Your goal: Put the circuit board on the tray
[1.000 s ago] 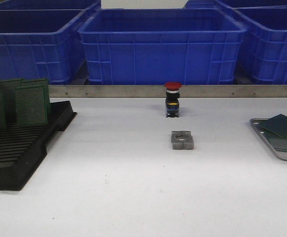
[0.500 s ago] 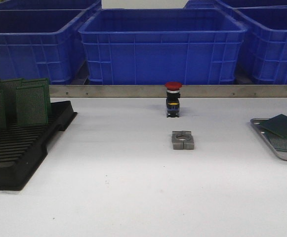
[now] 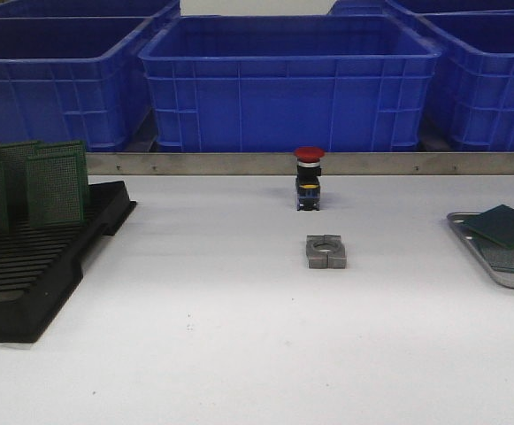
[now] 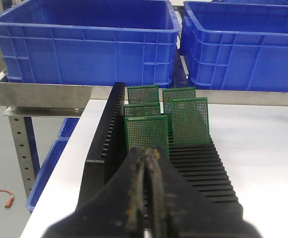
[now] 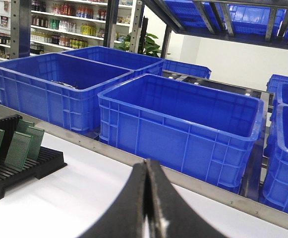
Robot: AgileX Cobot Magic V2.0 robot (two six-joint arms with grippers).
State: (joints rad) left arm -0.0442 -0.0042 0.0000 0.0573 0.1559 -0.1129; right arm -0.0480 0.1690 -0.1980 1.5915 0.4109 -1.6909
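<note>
Rack (image 3: 35,266) not shifted; left gripper (image 4: 146,163) closed, wrist view only.

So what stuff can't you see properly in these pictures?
- The tray: the front view's right edge cuts it off, so its boards can't be counted.
- The black rack: the left edge cuts it there; in the left wrist view the shut left claw covers its near end.
- The red button: its label is too small.
- The right claw, shut, hides the table below it.
</note>
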